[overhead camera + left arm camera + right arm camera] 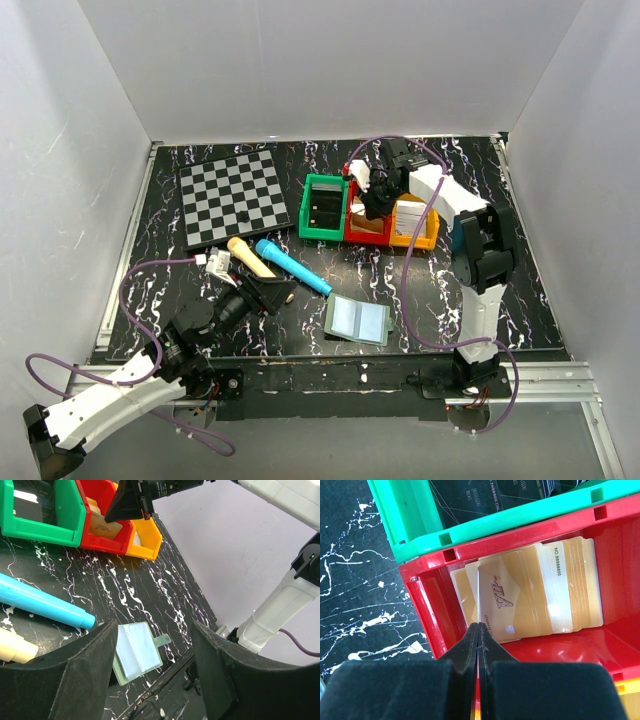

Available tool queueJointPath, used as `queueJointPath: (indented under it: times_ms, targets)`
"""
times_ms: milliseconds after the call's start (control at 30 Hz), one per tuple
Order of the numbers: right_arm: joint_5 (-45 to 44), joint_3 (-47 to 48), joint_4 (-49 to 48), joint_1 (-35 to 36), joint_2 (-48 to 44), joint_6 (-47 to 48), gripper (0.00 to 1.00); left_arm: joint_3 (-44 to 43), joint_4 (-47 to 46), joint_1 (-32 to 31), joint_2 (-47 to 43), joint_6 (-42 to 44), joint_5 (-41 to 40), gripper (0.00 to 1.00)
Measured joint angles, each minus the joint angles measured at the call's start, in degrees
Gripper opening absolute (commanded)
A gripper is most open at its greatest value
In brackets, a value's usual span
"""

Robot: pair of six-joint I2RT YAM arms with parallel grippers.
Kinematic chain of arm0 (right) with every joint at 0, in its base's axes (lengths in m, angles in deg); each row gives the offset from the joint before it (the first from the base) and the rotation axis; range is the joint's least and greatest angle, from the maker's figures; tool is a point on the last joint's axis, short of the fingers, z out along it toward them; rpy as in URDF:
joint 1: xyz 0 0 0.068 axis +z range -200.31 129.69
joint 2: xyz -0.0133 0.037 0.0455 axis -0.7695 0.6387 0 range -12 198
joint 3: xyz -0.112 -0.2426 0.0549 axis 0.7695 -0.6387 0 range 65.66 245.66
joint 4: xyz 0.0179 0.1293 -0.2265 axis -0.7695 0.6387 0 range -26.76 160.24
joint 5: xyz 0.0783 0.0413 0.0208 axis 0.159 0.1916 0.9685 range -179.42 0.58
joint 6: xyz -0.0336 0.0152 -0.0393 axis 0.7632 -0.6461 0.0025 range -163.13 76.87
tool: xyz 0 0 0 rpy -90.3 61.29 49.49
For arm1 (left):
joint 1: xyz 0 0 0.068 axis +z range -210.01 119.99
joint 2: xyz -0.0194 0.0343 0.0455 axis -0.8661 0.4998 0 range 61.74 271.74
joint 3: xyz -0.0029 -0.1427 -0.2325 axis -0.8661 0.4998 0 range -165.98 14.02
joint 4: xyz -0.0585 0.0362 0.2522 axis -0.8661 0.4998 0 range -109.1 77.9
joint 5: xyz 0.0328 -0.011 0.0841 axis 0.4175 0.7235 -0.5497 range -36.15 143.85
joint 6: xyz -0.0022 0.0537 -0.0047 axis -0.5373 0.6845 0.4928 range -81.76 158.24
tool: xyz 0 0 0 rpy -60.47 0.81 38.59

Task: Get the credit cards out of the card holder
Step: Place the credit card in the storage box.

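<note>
Grey-green holder [357,320] lies open and flat near the table's front edge, its long axis left-right (tab [162,640] on one short end). Red bin [427,610] holds fanned cards [540,590]. Above it, the right gripper [478,629] pinches one card [478,595] edge-on. Left gripper [150,680] hangs half-open and empty.

- Black table [420,290], veined with white, walled in pale panels on three sides.
- Far left: checkered board [233,195], lying flat.
- Far middle, touching in a row: green bin [320,233], red bin [368,237], yellow bin [415,241].
- Left of centre: blue toy microphone and cream cylinder [250,257], side by side, slanted.
- Near the front edge: card holder [358,320], spread open, pale panels up.
</note>
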Motion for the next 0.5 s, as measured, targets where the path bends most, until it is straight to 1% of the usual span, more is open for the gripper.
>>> queueJointPath:
  times_ms: [500]
  targets:
    - [-1.99, 1.81, 0.26, 1.33, 2.14, 0.55, 0.01, 0.20, 0.20, 0.00, -0.35, 0.02, -0.02, 0.61]
